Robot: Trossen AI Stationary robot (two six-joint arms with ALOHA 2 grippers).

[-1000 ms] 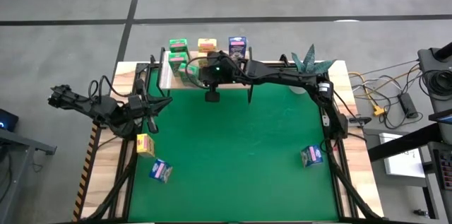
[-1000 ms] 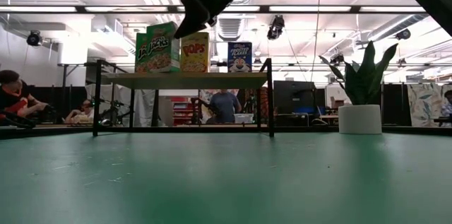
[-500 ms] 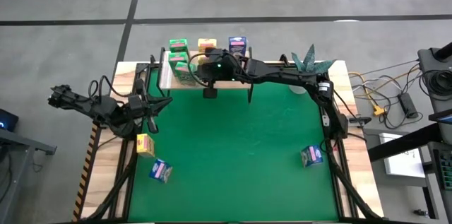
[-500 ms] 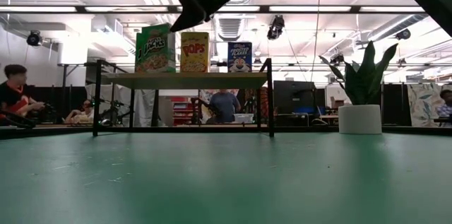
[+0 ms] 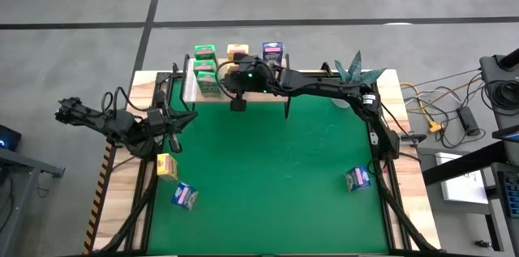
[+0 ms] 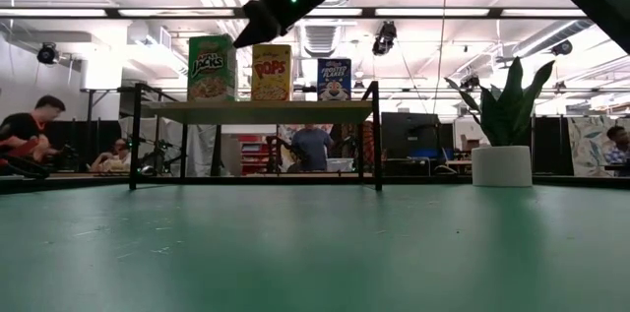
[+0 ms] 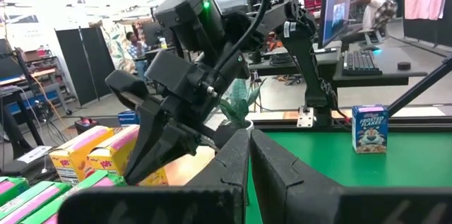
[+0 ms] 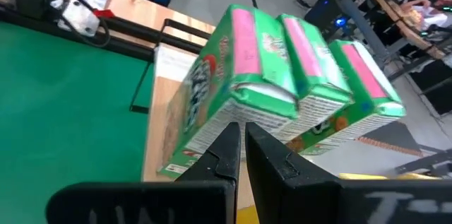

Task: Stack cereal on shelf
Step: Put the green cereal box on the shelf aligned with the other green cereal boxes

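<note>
Three green cereal boxes (image 8: 282, 90) stand upright in a row on the left end of the shelf (image 6: 256, 113), which sits at the table's far edge (image 5: 191, 88). Yellow boxes (image 6: 271, 73) and a blue box (image 6: 334, 79) stand beside them. My right gripper (image 8: 242, 139), shut, reaches over the shelf from the right, its tip (image 6: 243, 36) at the front green box (image 6: 212, 68). My left gripper (image 7: 248, 155), shut and holding nothing, waits above the table's left side (image 5: 185, 117). A yellow box (image 5: 166, 165) and two blue boxes (image 5: 185, 196) (image 5: 357, 178) rest on the green mat. My right gripper has its shut fingertips (image 8: 229, 136) at the front green box's top end (image 8: 261, 100), on the side facing the yellow boxes. They come slanting down from the table's right. The box stands upright on the shelf. Whether the fingertips touch it, I cannot tell.
A potted plant (image 5: 357, 70) stands at the table's far right corner. Cables and a power strip (image 5: 454, 119) lie beyond the right edge. People sit and stand in the room behind the table (image 6: 313, 145). The middle of the green mat (image 5: 276, 168) is bare.
My right gripper has moved a little toward the table's left and far edge, keeping shut. The front green box, which stood askew and offset toward the yellow boxes, has slid left and turned square. It now stands in line with the green boxes behind it.
</note>
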